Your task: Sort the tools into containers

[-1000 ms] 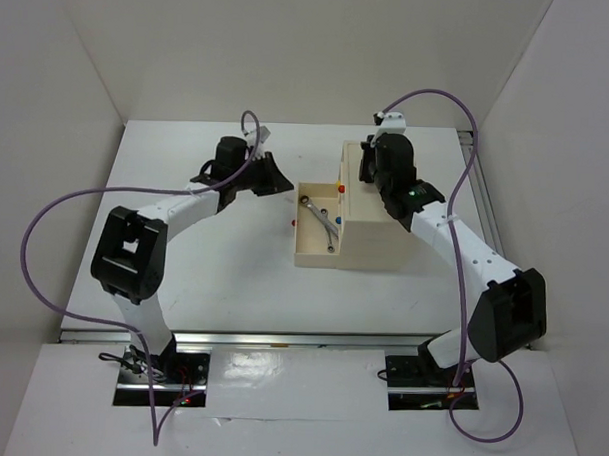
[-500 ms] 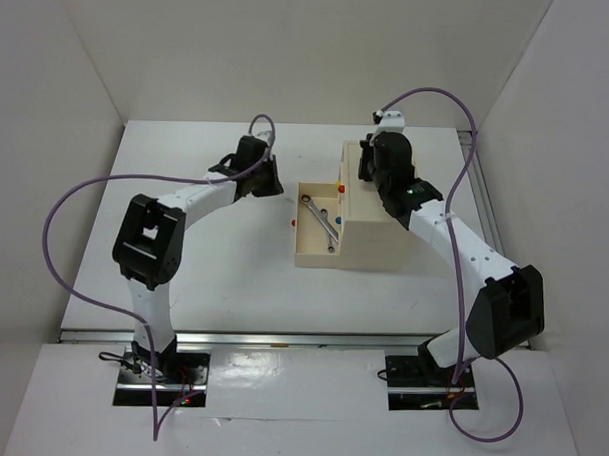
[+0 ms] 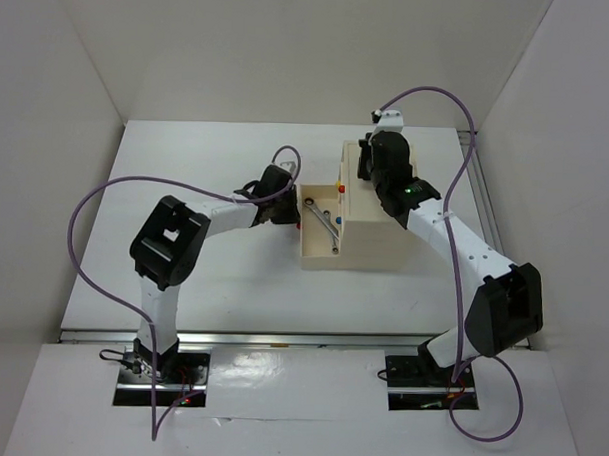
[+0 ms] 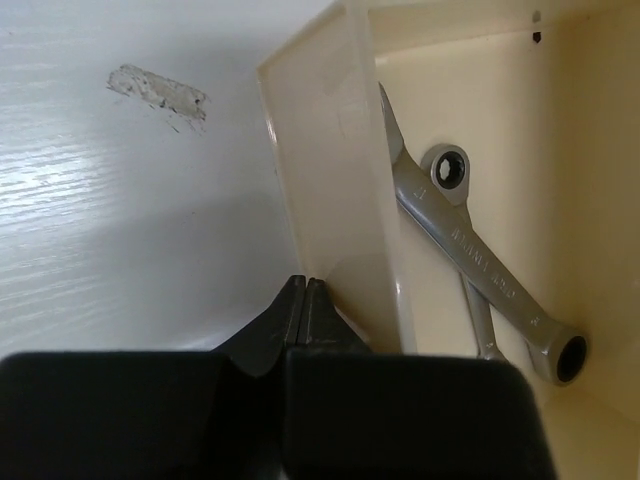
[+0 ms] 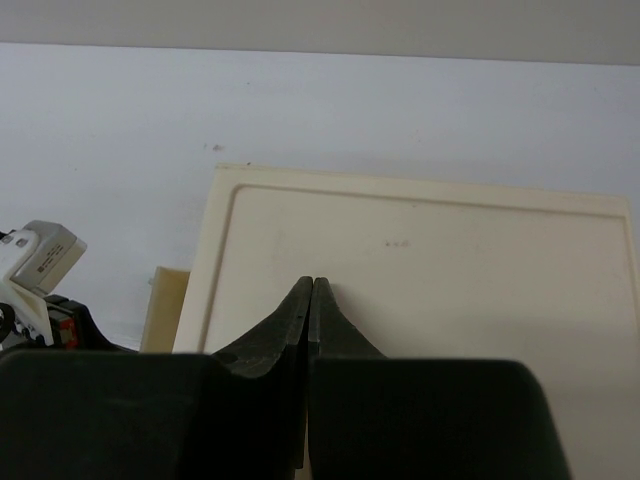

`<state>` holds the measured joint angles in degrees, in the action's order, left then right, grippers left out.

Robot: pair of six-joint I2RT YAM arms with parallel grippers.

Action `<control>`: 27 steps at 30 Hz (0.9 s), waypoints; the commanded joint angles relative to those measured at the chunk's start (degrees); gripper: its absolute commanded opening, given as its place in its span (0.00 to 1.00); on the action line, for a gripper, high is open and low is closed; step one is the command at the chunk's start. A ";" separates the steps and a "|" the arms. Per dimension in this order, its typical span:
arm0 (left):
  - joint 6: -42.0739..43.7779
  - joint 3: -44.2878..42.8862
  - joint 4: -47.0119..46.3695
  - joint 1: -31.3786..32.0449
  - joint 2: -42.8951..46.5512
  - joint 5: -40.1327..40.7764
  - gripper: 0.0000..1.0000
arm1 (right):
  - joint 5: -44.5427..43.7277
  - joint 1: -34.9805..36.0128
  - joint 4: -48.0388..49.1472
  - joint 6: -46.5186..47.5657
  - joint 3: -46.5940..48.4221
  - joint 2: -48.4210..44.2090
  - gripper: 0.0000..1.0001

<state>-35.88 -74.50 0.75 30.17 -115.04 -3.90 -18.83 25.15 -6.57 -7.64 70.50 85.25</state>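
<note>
Left wrist cam: left claw (image 4: 303,292) is clenched with nothing in it, tips right at the drawer (image 4: 325,180) front wall, can't tell if touching. Both wrenches (image 4: 478,266) lie crossed inside. Looks like the shove-it-shut step; next needs a straight push toward the box (image 5: 450,270). Right claw (image 5: 311,292) is clenched too, empty, over the box top.

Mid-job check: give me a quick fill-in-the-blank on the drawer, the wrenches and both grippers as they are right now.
1. The open drawer holds ___ silver wrenches.
2. The left gripper is ___, its tips at the drawer's front wall.
3. The right gripper is shut above the ___ of the box.

Missing words: two; shut; top
</note>
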 commanded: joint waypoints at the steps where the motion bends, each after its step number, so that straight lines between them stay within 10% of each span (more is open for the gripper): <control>1: -9.10 2.16 -12.52 5.77 1.84 -17.98 0.00 | 0.02 0.17 -17.78 0.26 -4.85 5.01 0.00; 19: -20.29 10.50 -24.16 12.11 1.63 -14.61 0.05 | -0.51 0.69 -17.78 -0.27 -4.85 6.07 0.00; 22: -18.27 12.35 -7.57 11.49 8.93 2.80 0.36 | 1.68 0.69 -16.91 -0.27 -4.85 5.20 0.24; 25: -16.94 14.37 7.30 8.69 20.44 19.30 0.62 | 5.90 1.40 -14.97 -0.27 -4.85 2.21 0.69; 26: -15.20 15.08 9.94 7.98 23.52 22.33 0.68 | 5.91 1.92 -14.97 -0.27 -4.85 1.50 1.00; 27: -14.32 15.61 12.49 7.28 26.68 24.71 0.71 | 5.91 1.92 -14.97 -0.27 -4.32 0.89 1.00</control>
<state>-52.95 -59.79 1.04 40.56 -98.08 3.55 -19.03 25.96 -5.98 -5.89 70.08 83.99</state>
